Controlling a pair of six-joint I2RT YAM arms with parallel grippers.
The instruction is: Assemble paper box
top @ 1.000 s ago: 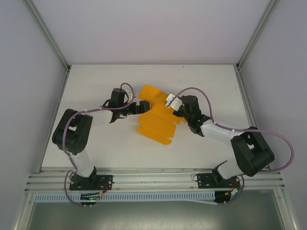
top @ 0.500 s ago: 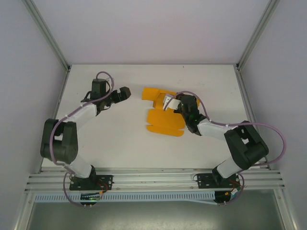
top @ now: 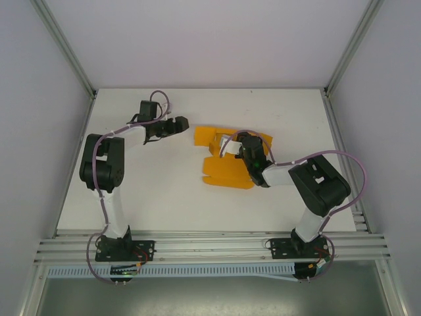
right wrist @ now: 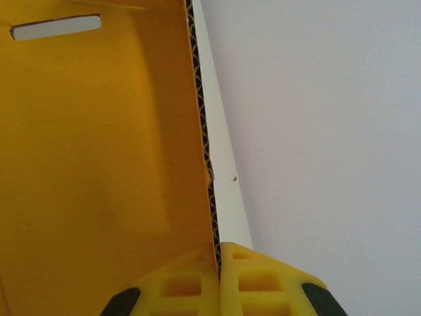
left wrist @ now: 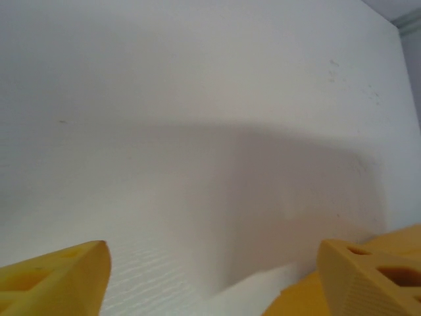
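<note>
Orange-yellow card, the paper box (top: 227, 170) lies part-folded at the centre of the table (top: 151, 197). The right gripper (right wrist: 219, 263) pinches one panel's edge. At ten o'clock of it, the left gripper (top: 179, 124) gapes wide, empty. Best to hold that pinch firm and fold slowly along the crease.

You had a plain white table (top: 164, 197), matte, with a few faint specks toward the far edge. On it lay the orange-yellow paper box (top: 223, 172), partly folded, just right of centre, its flaps spread near.
</note>
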